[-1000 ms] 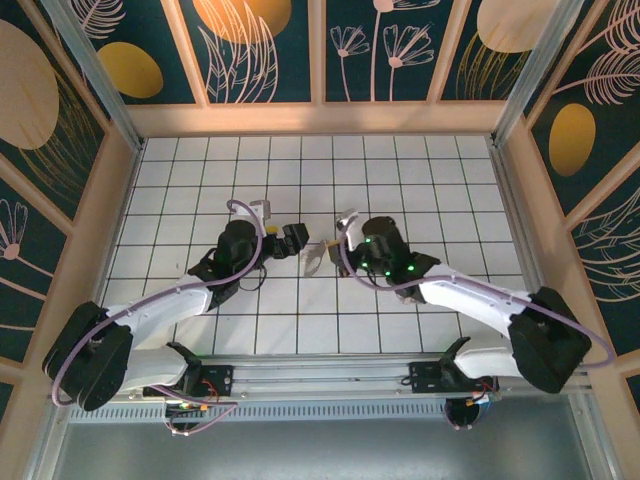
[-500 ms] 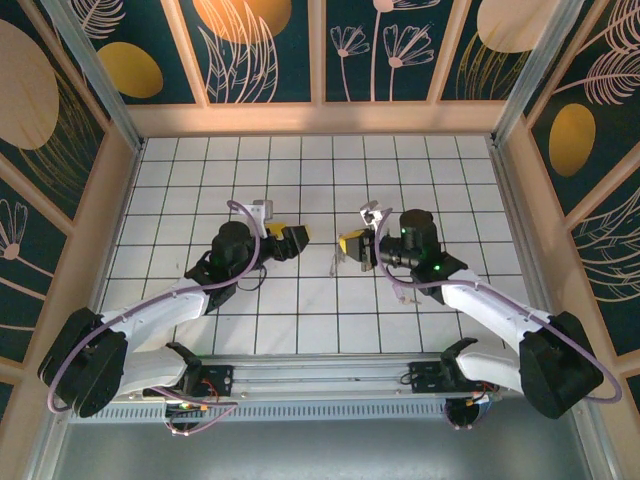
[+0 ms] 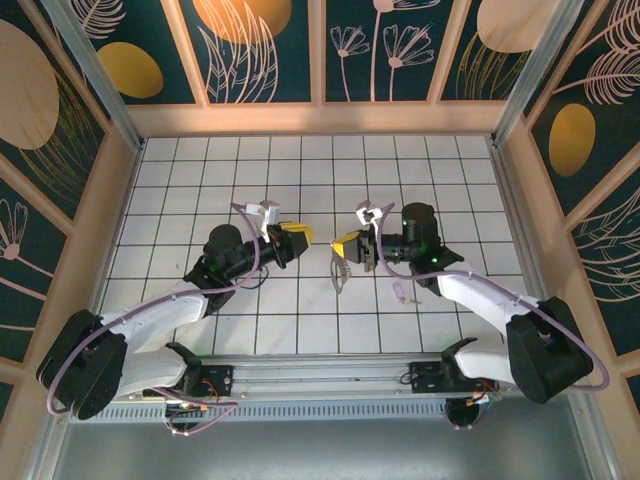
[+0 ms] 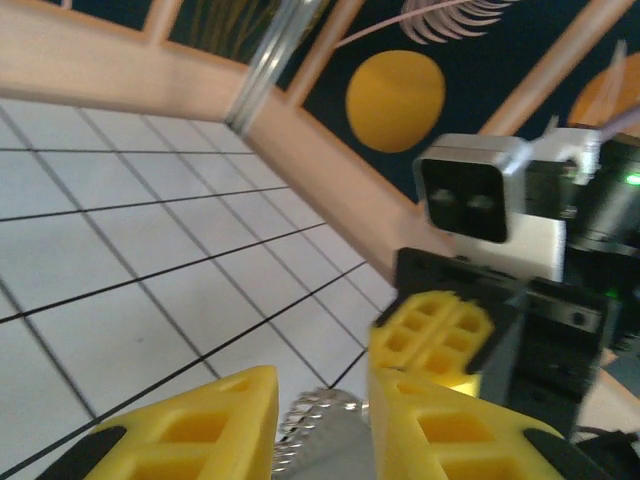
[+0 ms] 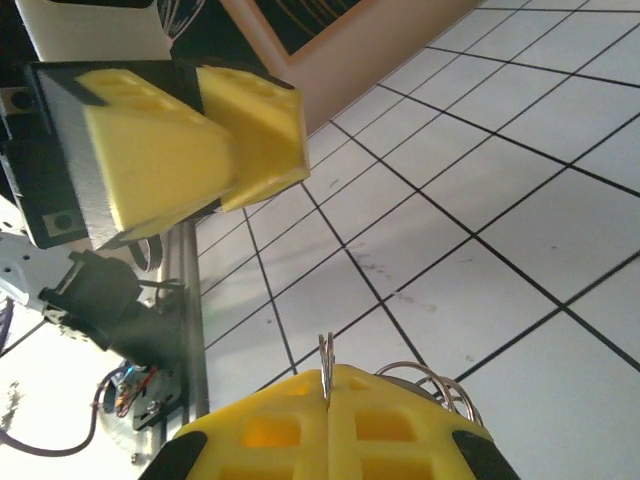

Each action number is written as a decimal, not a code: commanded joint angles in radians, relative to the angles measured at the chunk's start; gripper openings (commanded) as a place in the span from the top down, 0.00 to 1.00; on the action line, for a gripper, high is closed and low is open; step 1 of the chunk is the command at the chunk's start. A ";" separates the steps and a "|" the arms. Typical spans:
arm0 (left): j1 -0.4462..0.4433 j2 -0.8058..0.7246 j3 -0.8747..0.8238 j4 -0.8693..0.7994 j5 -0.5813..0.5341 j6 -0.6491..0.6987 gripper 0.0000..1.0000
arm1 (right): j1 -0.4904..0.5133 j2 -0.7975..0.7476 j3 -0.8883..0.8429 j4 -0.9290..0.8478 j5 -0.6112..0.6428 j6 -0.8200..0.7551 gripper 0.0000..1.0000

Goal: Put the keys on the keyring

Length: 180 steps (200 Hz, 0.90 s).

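In the top view my right gripper is shut on the keyring, a thin silver loop that hangs from it over the tiled floor. In the right wrist view the yellow pads pinch the ring's edge and more of the keyring curls out to the right. My left gripper faces it a short way to the left, jaws narrowly apart. In the left wrist view the keyring's bumpy silver strip shows in their gap. The key, tiny and pinkish, lies on a tile under the right arm.
Wooden walls with a metal frame fence in the tiled floor on three sides. The arms' base rail runs along the near edge. Purple cables loop off both wrists. Bare tiles stretch behind the grippers.
My right gripper has risen a little and turned, lifting the keyring. The left jaws have narrowed from wide open.
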 commanded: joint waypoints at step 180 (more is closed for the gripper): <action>0.001 0.173 0.061 0.211 0.249 0.004 0.58 | -0.007 0.047 0.085 0.078 -0.156 -0.005 1.00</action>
